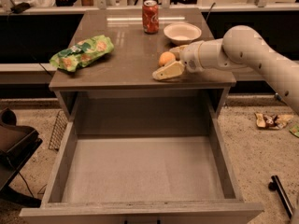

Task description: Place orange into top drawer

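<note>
Two cream-coloured fingers (169, 71) of the pincer (164, 63) stand apart, and we see the orange (165, 58) sitting in the gap between them: one finger lies in front of the fruit, low along the desk (126, 64), and the other shows just behind it. We read the pincer as spread wide around the orange rather than closed on it. We cannot tell whether either finger touches the skin. The orange rests on the desk surface, near the front edge and towards the right side. The pincer's white wrist and the thick white arm (247, 50) reach in from the right of the view, roughly level with the desk.

Just behind the pincer we find a white bowl (182, 32), upright and apart from the orange. A red soda can (150, 16) stands upright to the left of the bowl, near the back of the desk. Well apart from these, on the left side, a green crinkled snack bag (81, 52) lies flat.

Below the front edge of the desk the top drawer (140, 171) is pulled fully out towards us. Its grey floor and thick side walls are in plain view, and the orange is not inside it.

On the speckled floor to the right of the drawer we see some crumpled wrappers (271, 120) and a dark bar-shaped object (280, 195). To the left a dark piece of furniture (14, 143) is cut by the frame edge.
</note>
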Robot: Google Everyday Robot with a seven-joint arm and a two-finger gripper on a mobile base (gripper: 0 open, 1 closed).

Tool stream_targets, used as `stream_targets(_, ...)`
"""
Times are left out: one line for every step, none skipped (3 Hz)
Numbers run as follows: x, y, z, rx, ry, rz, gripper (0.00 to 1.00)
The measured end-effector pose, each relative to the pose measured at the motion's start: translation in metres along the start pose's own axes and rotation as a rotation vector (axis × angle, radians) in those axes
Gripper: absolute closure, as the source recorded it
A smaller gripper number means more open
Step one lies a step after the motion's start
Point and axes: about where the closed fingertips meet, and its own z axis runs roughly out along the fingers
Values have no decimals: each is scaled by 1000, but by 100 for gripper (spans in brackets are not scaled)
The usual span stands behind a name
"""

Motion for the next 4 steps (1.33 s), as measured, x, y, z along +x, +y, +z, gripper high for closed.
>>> stream_targets(0,1,2,-4,0,0,54)
stream_targets(0,2,2,-4,0,0,77)
stream_targets(0,2,2,-4,0,0,99)
stream_targets(0,2,2,-4,0,0,100)
